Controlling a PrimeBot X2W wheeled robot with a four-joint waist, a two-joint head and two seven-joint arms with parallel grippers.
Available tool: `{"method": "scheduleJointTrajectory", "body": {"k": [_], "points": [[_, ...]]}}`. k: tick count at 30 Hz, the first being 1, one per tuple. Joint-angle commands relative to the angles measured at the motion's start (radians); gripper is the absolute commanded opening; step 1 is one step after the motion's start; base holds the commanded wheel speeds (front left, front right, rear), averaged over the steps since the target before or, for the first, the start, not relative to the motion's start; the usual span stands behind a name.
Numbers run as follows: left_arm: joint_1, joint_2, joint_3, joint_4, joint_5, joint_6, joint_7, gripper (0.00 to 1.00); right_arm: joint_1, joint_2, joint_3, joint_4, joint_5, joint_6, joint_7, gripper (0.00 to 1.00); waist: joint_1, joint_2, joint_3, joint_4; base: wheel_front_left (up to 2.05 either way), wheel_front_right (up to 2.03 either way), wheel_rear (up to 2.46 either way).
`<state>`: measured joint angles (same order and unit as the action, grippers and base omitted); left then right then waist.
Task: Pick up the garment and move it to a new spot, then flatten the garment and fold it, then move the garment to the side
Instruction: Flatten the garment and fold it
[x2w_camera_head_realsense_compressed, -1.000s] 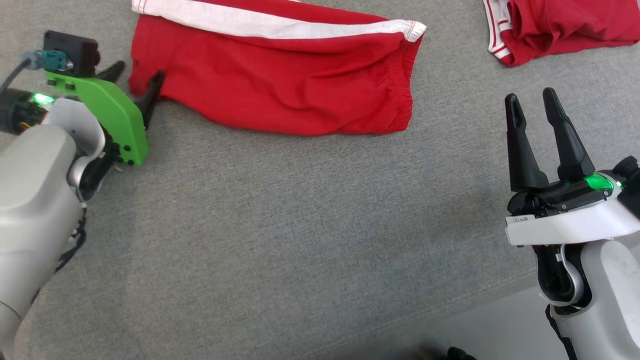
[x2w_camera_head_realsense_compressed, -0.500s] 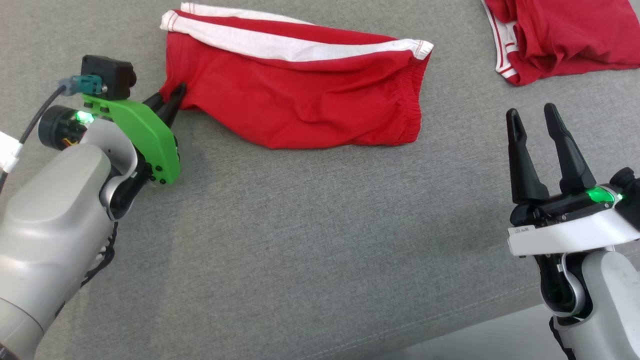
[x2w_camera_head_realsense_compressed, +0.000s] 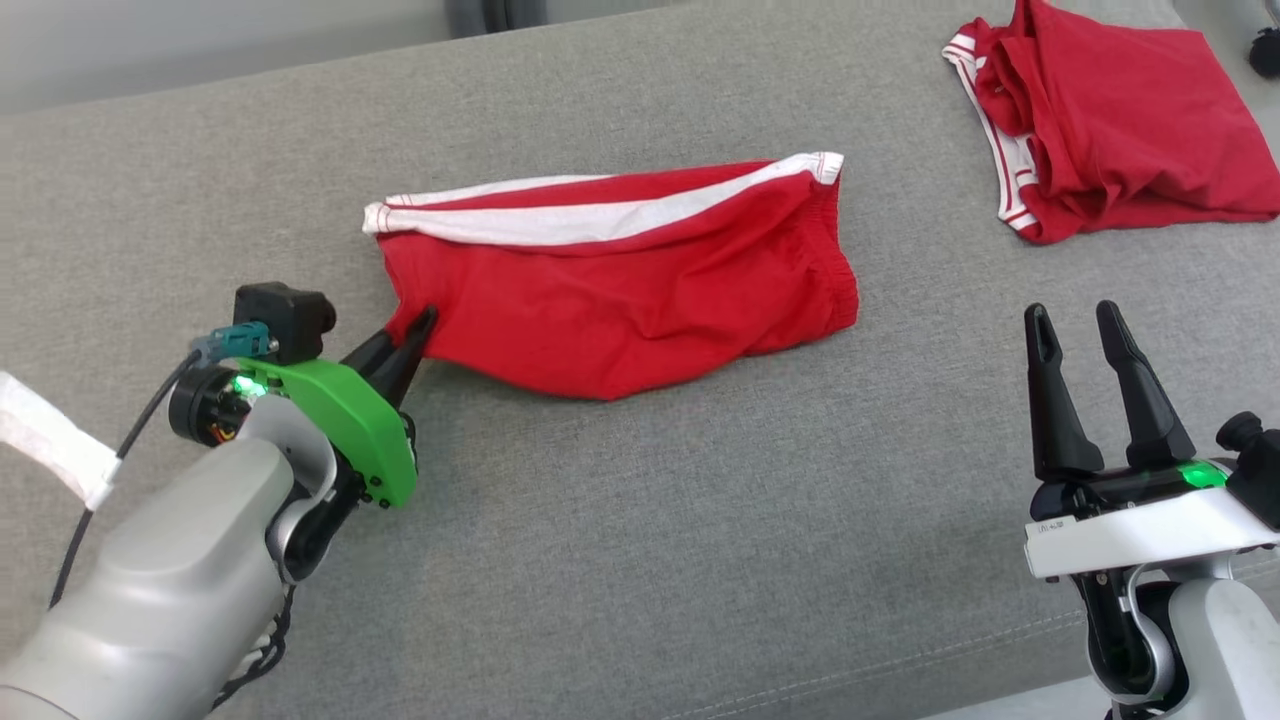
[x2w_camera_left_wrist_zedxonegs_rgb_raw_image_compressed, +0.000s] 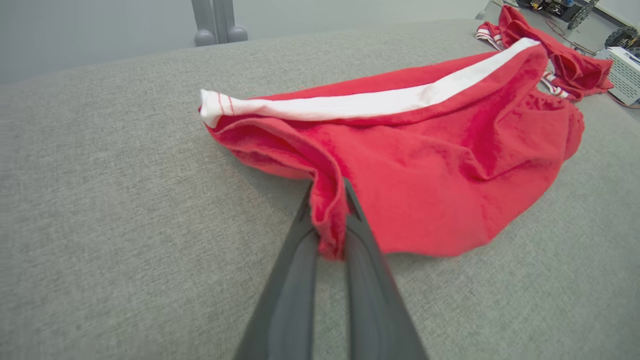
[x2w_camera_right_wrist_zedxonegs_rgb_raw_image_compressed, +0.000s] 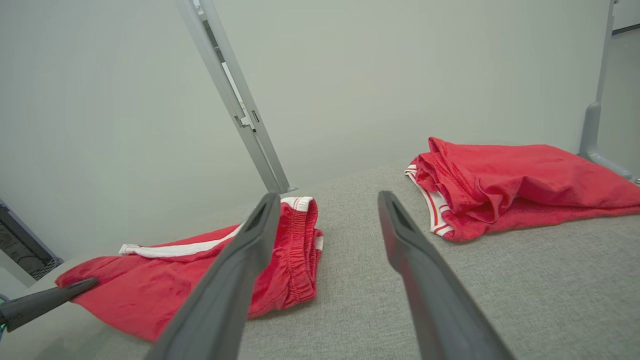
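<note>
The right gripper (x2w_camera_head_realsense_compressed: 1072, 312) stood idle in the foreground, fingers spread and empty. The left gripper (x2w_camera_head_realsense_compressed: 415, 330) was clamped on the left corner of the red shorts (x2w_camera_head_realsense_compressed: 640, 310), which lay on the grey cushion (x2w_camera_head_realsense_compressed: 640, 560), evidently to drag them. A second red garment (x2w_camera_head_realsense_compressed: 1120, 160) lay beyond, apart.

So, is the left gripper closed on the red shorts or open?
Shut on them: in the left wrist view the left gripper pinches a corner of the red shorts between its fingers.
</note>
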<state>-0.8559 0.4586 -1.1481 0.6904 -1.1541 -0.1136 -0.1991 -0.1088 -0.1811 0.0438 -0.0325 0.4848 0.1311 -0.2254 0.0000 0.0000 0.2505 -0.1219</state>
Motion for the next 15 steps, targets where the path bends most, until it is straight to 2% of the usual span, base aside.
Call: {"method": "scheduleJointTrajectory", "body": {"k": [1,5,6,7,8,12,15], "points": [[0.028,0.003,0.003,-0.01,-0.01,0.009,-0.01,0.0,0.016,0.005,-0.006,-0.008,-0.008,-0.001,0.005,1.0,0.0,0.0,-0.024,0.022,0.0,0.0,0.0],[0.072,0.001,-0.002,-0.031,-0.005,0.033,-0.027,0.0,0.033,0.019,-0.015,-0.018,-0.014,-0.001,0.013,1.0,0.0,0.0,-0.026,0.027,0.0,0.0,0.0],[0.079,-0.002,-0.002,-0.033,0.0,0.04,-0.03,0.34,0.035,0.021,-0.014,-0.019,-0.015,-0.001,0.017,1.0,0.0,0.0,-0.026,0.027,0.0,0.0,0.0],[0.088,-0.009,0.001,-0.033,0.005,0.046,-0.038,0.86,0.037,0.022,-0.014,-0.02,-0.015,-0.001,0.019,1.0,0.0,0.0,-0.026,0.026,0.0,0.0,0.0],[0.094,-0.013,0.007,-0.032,0.008,0.054,-0.043,1.0,0.038,0.023,-0.014,-0.02,-0.015,-0.001,0.019,1.0,0.0,0.0,-0.027,0.025,0.0,0.0,0.0],[0.114,-0.027,0.044,-0.031,0.039,0.086,-0.062,1.0,0.041,0.022,-0.026,-0.018,-0.017,-0.001,0.027,1.0,0.0,0.0,-0.038,0.028,0.0,0.0,0.0],[0.127,-0.039,0.142,-0.072,0.114,0.131,-0.066,1.0,0.04,0.021,-0.041,-0.018,-0.02,-0.001,0.022,1.0,0.0,0.0,-0.051,0.041,0.0,0.0,0.0]]}}
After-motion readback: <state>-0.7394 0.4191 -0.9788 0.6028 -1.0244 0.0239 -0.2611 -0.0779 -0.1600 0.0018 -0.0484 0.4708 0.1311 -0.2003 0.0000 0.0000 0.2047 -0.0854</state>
